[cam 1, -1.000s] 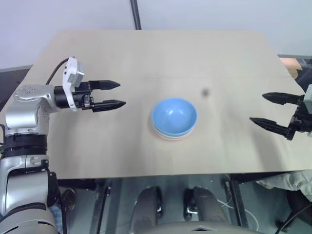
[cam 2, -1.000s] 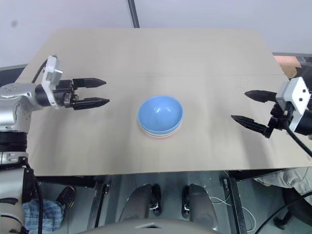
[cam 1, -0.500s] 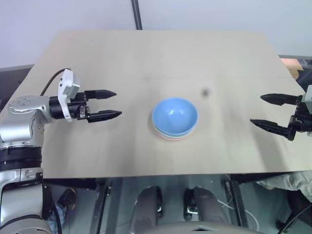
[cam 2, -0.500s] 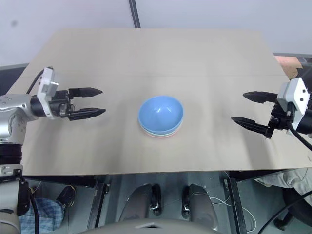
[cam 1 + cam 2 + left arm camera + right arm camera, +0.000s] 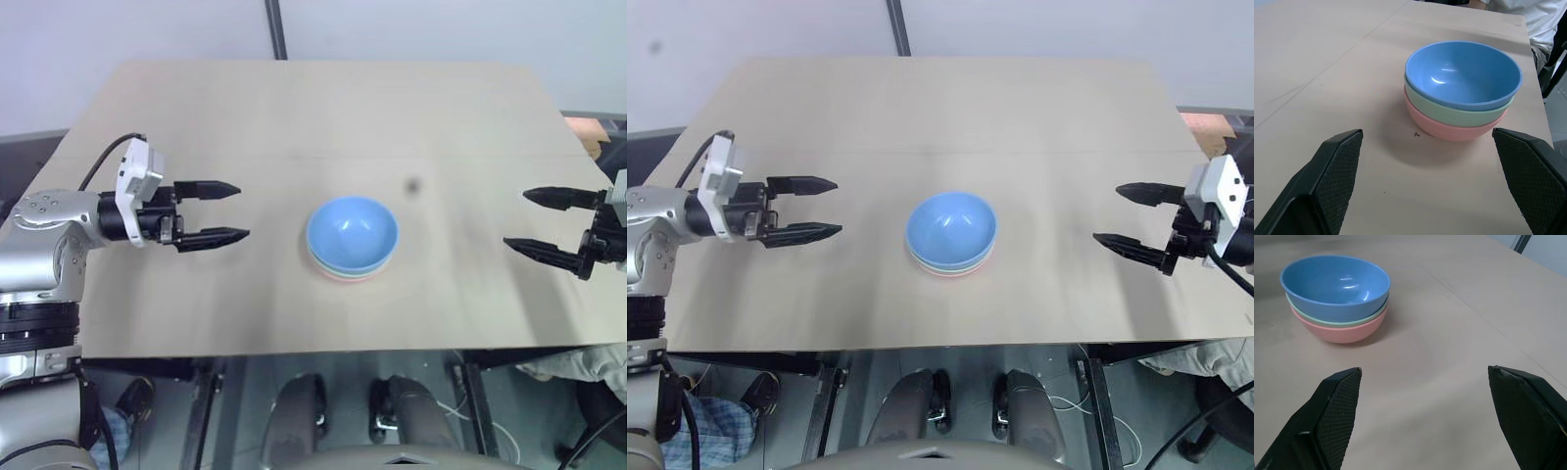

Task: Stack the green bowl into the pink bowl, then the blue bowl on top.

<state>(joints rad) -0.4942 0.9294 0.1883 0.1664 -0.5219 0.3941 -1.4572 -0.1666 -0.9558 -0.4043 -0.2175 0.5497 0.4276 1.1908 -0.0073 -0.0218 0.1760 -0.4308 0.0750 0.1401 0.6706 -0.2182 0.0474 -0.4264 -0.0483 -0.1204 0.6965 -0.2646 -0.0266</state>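
Three bowls stand nested in one stack at the middle of the wooden table (image 5: 294,108). The pink bowl (image 5: 1449,129) is at the bottom, the green bowl (image 5: 1449,113) sits inside it, and the blue bowl (image 5: 351,231) is on top, its inside bare. My left gripper (image 5: 233,211) hovers open to the left of the stack, well apart from it, fingers pointing toward it. On the other side my right gripper (image 5: 520,218) is open too, near the table's right edge, also clear of the bowls.
A dark pole (image 5: 275,29) rises behind the table's far edge. A person's clothing (image 5: 1528,14) shows past the table's right side. A small dark speck (image 5: 412,184) on my left eye's lens shows right of the stack.
My left gripper has moved a little toward the table's near edge. The bowls and the right gripper have kept still.
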